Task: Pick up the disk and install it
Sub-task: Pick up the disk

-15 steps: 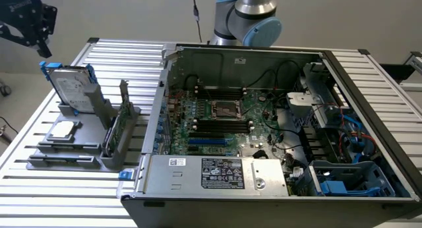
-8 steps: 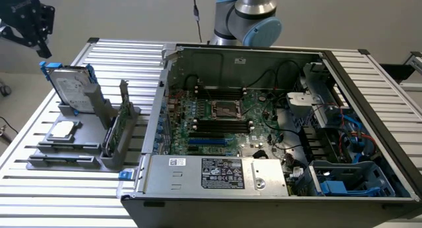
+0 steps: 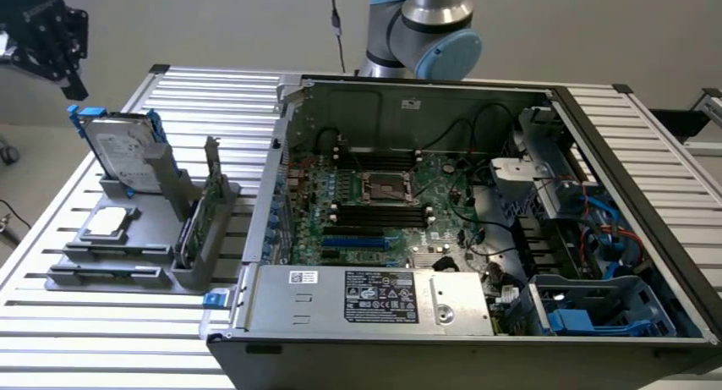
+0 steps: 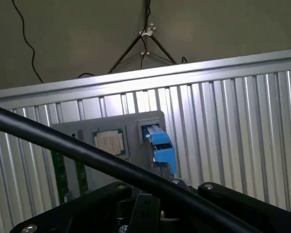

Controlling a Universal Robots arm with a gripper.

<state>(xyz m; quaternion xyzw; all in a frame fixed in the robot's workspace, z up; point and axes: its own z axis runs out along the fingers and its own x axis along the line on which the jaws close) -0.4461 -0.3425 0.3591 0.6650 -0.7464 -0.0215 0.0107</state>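
Black cable (image 4: 63, 145) across gripper (image 4: 144, 213), its state unreadable; disk (image 4: 161, 148) partly hidden behind, upright in holder (image 4: 117, 121).

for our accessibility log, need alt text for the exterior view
A silver disk in a blue carrier stands upright in a grey holder at the exterior view's left; the robot's black hand hangs above, apart from it. Beside the holder, an open computer case lies on a slatted metal table.
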